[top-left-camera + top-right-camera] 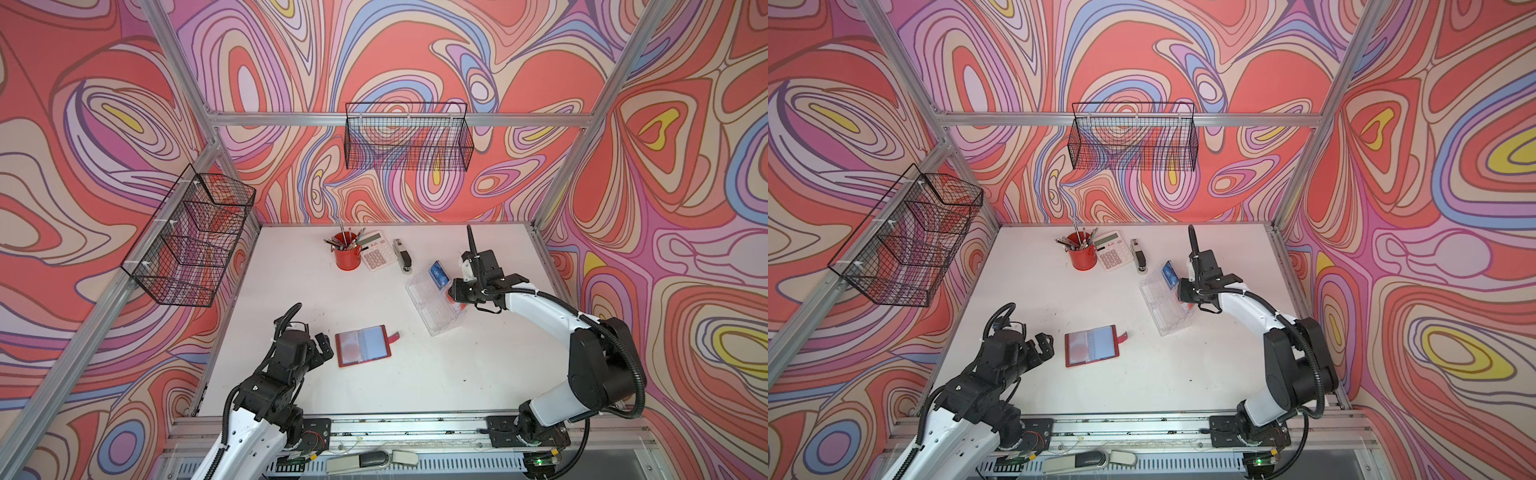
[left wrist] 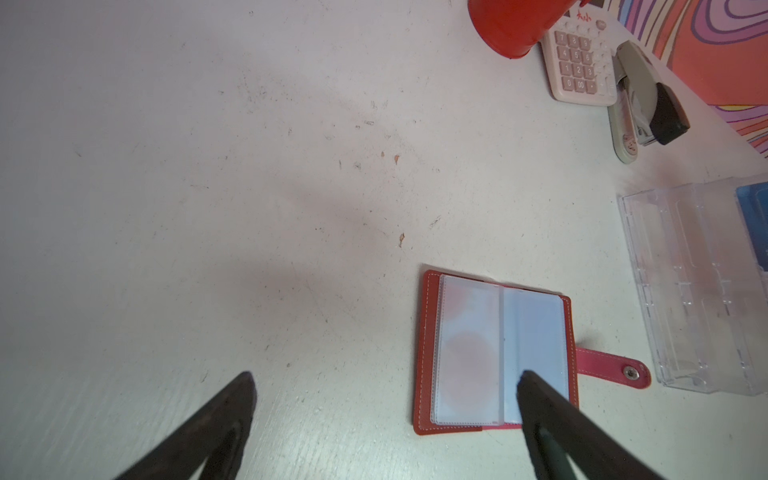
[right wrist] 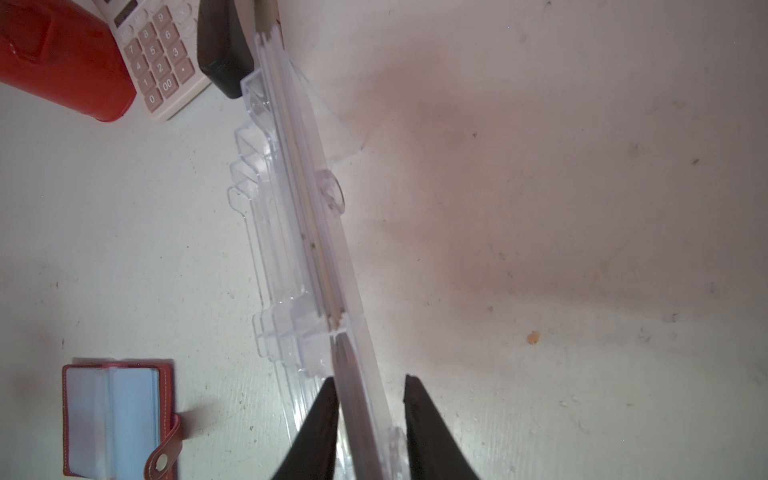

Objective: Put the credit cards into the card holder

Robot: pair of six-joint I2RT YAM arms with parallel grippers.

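We hold the right gripper (image 3: 370, 379) jaws apart astride credit cards (image 3: 349, 395) and clear tray (image 3: 266, 232) wall; left gripper (image 2: 386, 374) jaws gape, card holder (image 2: 465, 345) beside one.

A card holder (image 1: 363, 345) lies on the tabletop (image 1: 291, 299) near the middle, toward the front edge. Behind it, nearer the right edge, a tray (image 1: 432, 309) holds credit cards (image 1: 438, 274). Along the back edge, left to right: pen cup (image 1: 347, 258), calculator (image 1: 376, 251), stapler (image 1: 403, 255).

card holder (image 1: 363, 345): open flat; left gripper (image 1: 325, 345): just beside it; right gripper (image 1: 450, 296): over clear tray (image 1: 439, 321); blue card (image 1: 439, 276): standing in tray
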